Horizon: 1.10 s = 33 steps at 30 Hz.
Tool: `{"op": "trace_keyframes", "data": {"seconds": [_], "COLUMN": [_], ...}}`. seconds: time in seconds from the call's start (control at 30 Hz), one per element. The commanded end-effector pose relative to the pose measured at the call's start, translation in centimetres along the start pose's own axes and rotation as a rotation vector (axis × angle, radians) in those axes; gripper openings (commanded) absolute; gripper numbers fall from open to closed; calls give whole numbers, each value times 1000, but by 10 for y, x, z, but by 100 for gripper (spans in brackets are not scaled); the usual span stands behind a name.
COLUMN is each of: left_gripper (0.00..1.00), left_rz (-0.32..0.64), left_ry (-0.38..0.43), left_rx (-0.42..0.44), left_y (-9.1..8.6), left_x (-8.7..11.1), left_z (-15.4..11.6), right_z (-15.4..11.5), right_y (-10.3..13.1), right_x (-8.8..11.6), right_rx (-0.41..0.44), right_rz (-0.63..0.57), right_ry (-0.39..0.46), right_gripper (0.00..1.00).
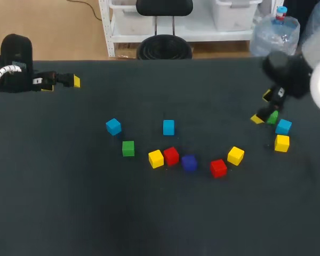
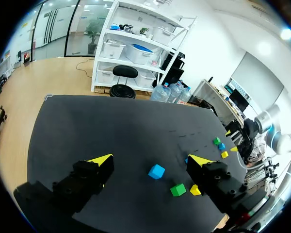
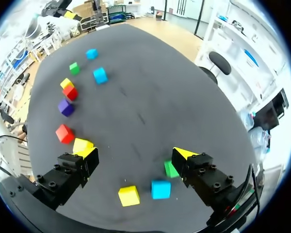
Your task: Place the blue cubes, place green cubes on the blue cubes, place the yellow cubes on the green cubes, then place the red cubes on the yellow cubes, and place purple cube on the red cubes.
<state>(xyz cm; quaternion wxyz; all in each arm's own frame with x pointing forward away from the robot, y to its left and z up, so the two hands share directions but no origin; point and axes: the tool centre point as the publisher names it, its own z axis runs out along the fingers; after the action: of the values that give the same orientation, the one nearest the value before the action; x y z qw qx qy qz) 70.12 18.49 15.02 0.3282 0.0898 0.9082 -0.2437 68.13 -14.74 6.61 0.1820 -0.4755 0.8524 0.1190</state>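
Note:
Loose cubes lie in an arc across the black table. From the left come a blue cube [image 1: 113, 126], a green cube [image 1: 128, 148], a yellow cube, a second blue cube [image 1: 168, 127], a red cube [image 1: 171, 156], the purple cube [image 1: 189, 162], another red cube [image 1: 218, 167] and another yellow cube [image 1: 235, 155]. At the right a green cube [image 1: 272, 117], a blue cube [image 1: 283, 126] and a yellow cube [image 1: 281, 143] cluster together. My right gripper [image 1: 262, 108] hangs open just above that green cube [image 3: 170, 169], which lies beside one finger. My left gripper [image 1: 62, 84] is open and empty at the far left.
The table's front half and back middle hold no objects. In the left wrist view the nearest cubes are a blue cube, a green cube and a yellow cube, all seen between the fingers.

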Motion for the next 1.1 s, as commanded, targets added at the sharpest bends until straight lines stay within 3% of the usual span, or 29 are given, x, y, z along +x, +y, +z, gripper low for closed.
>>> {"op": "trace_keyframes", "data": {"seconds": [0.03, 0.43, 1.1], "left_gripper": [100, 100, 100], "left_rz": [0, 0, 0], "left_ry": [-2, -2, -2], "left_rx": [1, 1, 1], "left_y": [1, 1, 1], "left_x": [0, 0, 0], "left_z": [0, 0, 0], "right_z": [-9, -17, 3], "right_y": [1, -23, -41], "right_x": [15, 51, 75], "right_rx": [82, 123, 76], "right_rz": [12, 72, 77], "right_ry": [3, 43, 55], "right_gripper": [100, 100, 100]}}
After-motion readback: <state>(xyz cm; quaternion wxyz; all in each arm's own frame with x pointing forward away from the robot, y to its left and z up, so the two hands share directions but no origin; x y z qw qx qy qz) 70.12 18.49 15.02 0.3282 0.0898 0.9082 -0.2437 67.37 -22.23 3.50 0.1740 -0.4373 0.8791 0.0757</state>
